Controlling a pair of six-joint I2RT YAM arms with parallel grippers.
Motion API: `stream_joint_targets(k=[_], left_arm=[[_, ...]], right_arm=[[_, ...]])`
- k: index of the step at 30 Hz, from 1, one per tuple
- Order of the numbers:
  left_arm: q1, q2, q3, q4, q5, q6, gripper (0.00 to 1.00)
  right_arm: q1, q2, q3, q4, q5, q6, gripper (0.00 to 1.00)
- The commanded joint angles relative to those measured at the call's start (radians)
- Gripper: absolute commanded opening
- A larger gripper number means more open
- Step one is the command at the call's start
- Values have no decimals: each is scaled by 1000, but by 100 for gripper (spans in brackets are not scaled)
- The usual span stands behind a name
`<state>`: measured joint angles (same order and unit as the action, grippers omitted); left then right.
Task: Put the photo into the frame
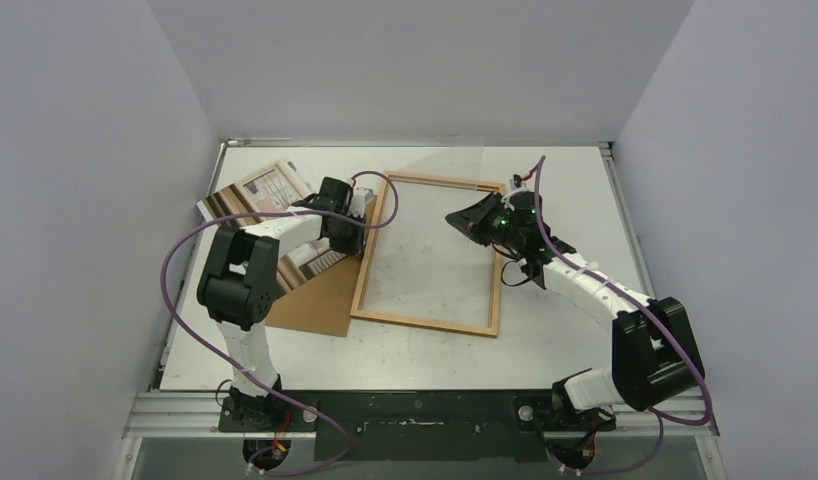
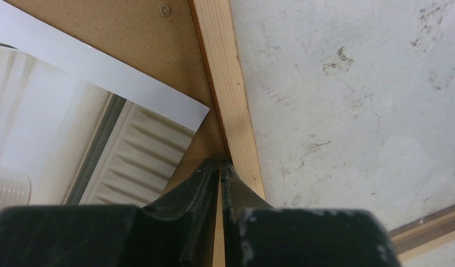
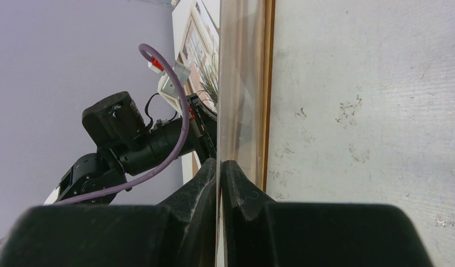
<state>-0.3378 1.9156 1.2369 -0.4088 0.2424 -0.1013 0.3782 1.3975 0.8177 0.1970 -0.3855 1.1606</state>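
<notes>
Left gripper (image 2: 221, 167): black fingers brought together. Tips sit at the outer edge of the left rail of the frame (image 2: 228, 83), where the rail meets the backing (image 2: 136, 33). Whether anything thin is pinched between them cannot be told.

Right gripper (image 3: 219, 164): fingers clamped on the near edge of a clear pane (image 3: 239, 83), which shows edge-on in the wrist view and runs up from the tips.

Pane: transparent sheet, only faintly visible from above. It is tilted over the frame, one side raised off it.

Frame: narrow orange-brown wood moulding, lying flat at the middle of the table (image 2: 353, 100). The scuffed tabletop shows through its opening.

Photo (image 2: 75, 139): print with pale vertical bands and a white border. It lies outside the frame, to its left, on the backing and partly under the left arm (image 1: 247, 270). Its nearest corner is just beside the left rail and does not cross it.

Backing: plain brown board, flat on the table left of the frame. Its right edge is at the left rail; whether it slips under the rail cannot be told.

Table: white, stained and scratched.

Cable (image 3: 175, 83): purple, looping along the left arm.
</notes>
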Motion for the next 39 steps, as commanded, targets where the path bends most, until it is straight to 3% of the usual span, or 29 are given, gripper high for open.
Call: stream_joint_targets(k=[1, 11, 24, 26, 30, 34, 36, 39], left_arm=[[-14, 35, -17, -9, 35, -12, 6], [-15, 35, -15, -8, 43, -14, 6], [-15, 33, -14, -10, 42, -14, 6], [-15, 33, -14, -10, 42, -14, 5], [-15, 33, -14, -9, 46, -15, 5], [-14, 30, -16, -10, 45, -14, 5], [-13, 29, -17, -11, 45, -14, 5], [-13, 26, -19, -11, 49, -14, 5]], right_arm=[[9, -10, 2, 39, -5, -11, 5], [22, 11, 100, -189, 121, -220, 9], [43, 61, 89, -167, 109, -226, 15], [44, 62, 90, -176, 116, -235, 24], [51, 79, 151, -309, 172, -289, 68], [86, 128, 260, -488, 270, -372, 92], [110, 162, 313, -568, 319, -406, 99], [144, 210, 381, -670, 408, -453, 91]])
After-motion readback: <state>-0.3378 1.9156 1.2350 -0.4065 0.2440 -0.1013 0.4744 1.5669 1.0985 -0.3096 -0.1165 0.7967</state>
